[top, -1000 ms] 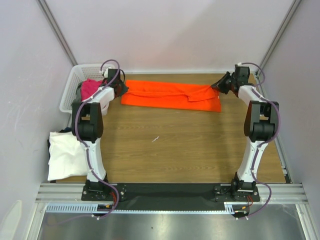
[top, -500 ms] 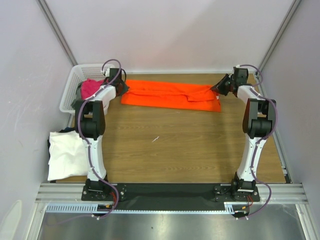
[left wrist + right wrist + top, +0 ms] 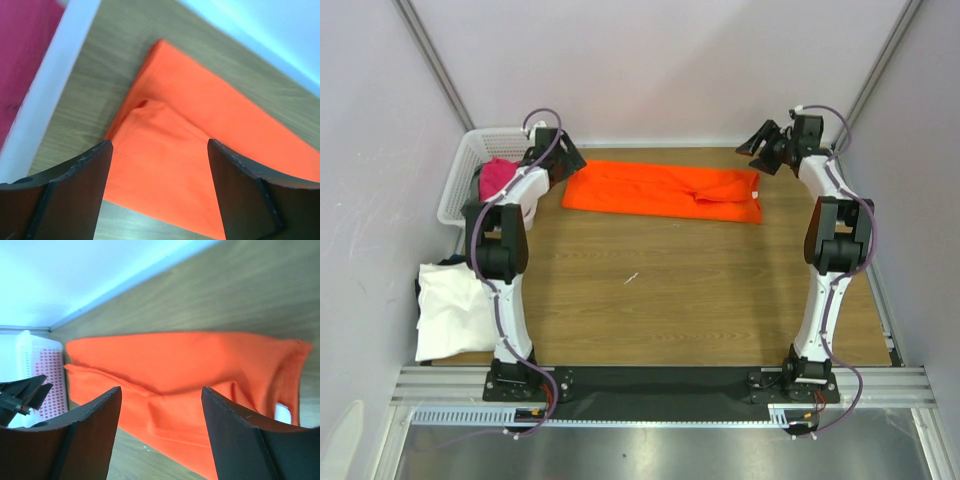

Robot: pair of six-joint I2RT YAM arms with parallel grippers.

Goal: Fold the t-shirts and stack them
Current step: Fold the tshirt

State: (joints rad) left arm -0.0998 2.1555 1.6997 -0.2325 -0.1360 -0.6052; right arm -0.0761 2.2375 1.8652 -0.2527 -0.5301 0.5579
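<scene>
A bright orange t-shirt [image 3: 660,190] lies folded into a long band across the far side of the table, also seen in the left wrist view [image 3: 200,145] and the right wrist view [image 3: 190,375]. My left gripper [image 3: 568,158] hovers open just above its left end, nothing between the fingers [image 3: 75,190]. At the band's right end my right gripper [image 3: 765,148] is open too and lifted off the cloth. A white t-shirt [image 3: 450,310] lies over a dark one [image 3: 445,263] at the table's left edge. A magenta-pink t-shirt [image 3: 500,177] sits in the basket.
A white lattice basket [image 3: 470,165] stands at the back left, beside the left gripper; its rim [image 3: 45,100] shows in the left wrist view. The back wall runs right behind the orange t-shirt. Metal rails border the table's near edge.
Both grippers have opened and let go of the orange t-shirt's ends, then lifted slightly up and back. The shirt now rests flat on the table.
</scene>
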